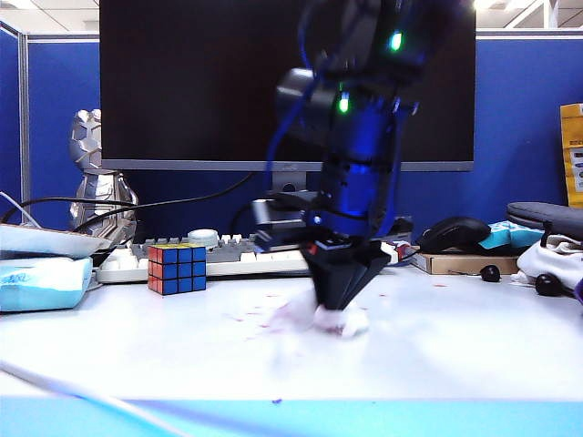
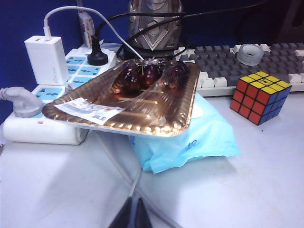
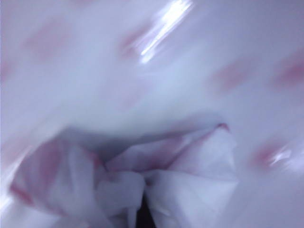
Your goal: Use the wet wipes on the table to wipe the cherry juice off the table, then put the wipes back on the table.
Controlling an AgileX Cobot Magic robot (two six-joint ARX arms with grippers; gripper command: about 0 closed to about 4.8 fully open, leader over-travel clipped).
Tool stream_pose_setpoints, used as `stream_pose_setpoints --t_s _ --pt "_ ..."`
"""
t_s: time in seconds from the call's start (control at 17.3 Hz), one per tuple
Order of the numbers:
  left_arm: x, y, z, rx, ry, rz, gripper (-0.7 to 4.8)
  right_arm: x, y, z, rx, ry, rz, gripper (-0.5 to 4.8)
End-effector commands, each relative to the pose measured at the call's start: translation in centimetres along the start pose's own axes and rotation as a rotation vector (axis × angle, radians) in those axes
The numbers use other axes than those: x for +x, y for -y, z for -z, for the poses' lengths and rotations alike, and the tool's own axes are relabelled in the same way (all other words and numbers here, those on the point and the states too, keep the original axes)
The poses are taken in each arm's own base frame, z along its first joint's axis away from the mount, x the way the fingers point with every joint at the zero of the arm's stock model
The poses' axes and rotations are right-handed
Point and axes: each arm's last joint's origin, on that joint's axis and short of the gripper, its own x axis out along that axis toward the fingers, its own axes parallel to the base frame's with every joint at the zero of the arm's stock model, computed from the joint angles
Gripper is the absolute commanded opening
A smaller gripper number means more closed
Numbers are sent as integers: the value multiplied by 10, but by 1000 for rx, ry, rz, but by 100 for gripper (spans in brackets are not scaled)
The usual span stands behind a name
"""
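Exterior view has the right gripper (image 1: 342, 305) pointing down at a slant at the middle of the table (image 1: 455, 350), fingers pinched tight on the wet wipes (image 1: 339, 320), which are pressed against the surface among pinkish cherry juice (image 1: 260, 320) specks and smears. Right wrist view is mostly blur, just the crumpled pink-tinged wad up close. Left gripper (image 2: 133, 214) sits closed and holding nothing at the near left, by a blue packet (image 2: 199, 137) under a gold tray (image 2: 156, 107) of cherries (image 2: 147, 73).
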Motion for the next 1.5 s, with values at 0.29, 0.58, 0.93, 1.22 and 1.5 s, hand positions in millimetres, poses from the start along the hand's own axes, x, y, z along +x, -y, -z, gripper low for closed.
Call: stream_pose_setpoints --t_s 0.29,0.58,0.93,1.22,1.5 --pt "0 0 1 -4 -8 4 -2 12 -16 0 -55 -166 -409 -5" --pt "0 0 1 -4 -8 4 -2 3 -43 28 -256 -415 -281 -5" --pt "0 0 1 -3 -8 4 -2 14 11 3 -106 -201 7 -5" --pt "0 0 1 -4 -8 4 -2 7 -6 -18 -91 -78 -336 -5" --pt "0 0 1 -3 -8 4 -2 12 -44 7 -280 -302 -279 -5"
